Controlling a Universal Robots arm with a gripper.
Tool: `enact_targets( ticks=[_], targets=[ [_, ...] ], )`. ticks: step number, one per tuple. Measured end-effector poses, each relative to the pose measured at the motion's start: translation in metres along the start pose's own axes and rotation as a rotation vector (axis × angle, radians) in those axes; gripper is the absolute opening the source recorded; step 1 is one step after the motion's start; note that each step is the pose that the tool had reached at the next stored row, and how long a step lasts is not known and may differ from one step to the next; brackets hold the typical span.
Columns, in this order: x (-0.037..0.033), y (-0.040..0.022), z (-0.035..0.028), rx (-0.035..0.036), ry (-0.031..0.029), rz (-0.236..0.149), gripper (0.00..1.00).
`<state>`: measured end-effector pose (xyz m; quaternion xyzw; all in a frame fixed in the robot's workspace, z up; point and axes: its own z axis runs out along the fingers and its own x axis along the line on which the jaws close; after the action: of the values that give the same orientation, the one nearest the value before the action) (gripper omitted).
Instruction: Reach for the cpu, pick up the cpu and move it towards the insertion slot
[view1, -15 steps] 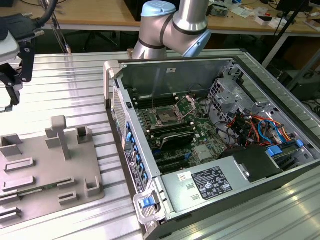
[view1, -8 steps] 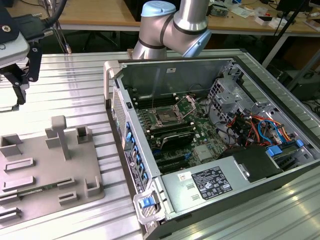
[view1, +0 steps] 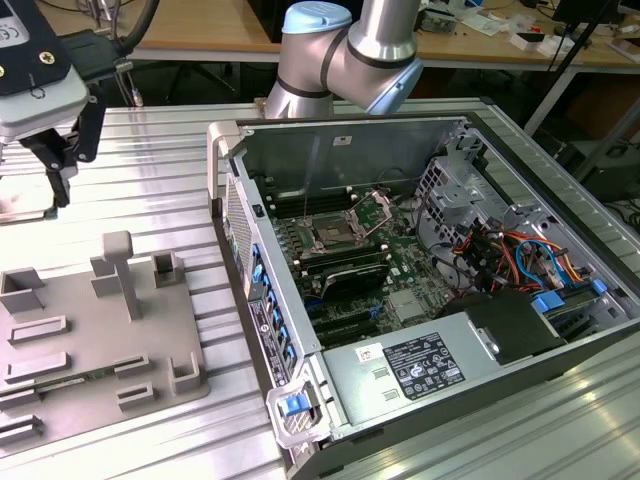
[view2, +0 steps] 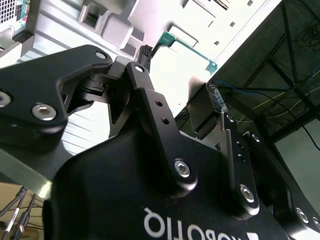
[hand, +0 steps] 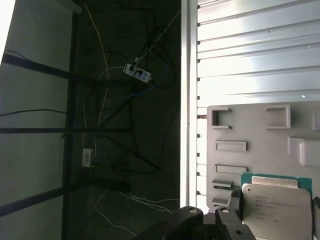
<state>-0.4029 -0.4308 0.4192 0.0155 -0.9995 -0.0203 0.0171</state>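
Note:
The cpu (hand: 280, 210), a flat square chip with a silvery top and a green rim, shows in the first wrist view in front of the grey fixture plate (hand: 250, 130). In the second wrist view its green rim (view2: 192, 47) spans between the black fingers (view2: 150, 105), and my gripper (view2: 180, 70) is shut on it. At the exterior view's far left the gripper (view1: 62, 165) hangs above the table, beyond the fixture plate (view1: 90, 330). The insertion slot (view1: 335, 235), a silver-framed socket with a dark centre, lies on the motherboard inside the open computer case, well toward that view's right of the gripper.
The open computer case (view1: 420, 290) has raised metal walls, cables and a drive cage. The fixture plate carries upright grey posts (view1: 120, 265). The ribbed aluminium table (view1: 150, 160) runs under everything. The arm's base and shoulder rise behind the case.

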Motion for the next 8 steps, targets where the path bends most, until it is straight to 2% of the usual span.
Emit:
enact_targets(
  ticks=[8],
  targets=[
    [-0.0096, -0.0003, -0.0003, 0.0000, -0.0001, 0.000, 0.55]
  ],
)
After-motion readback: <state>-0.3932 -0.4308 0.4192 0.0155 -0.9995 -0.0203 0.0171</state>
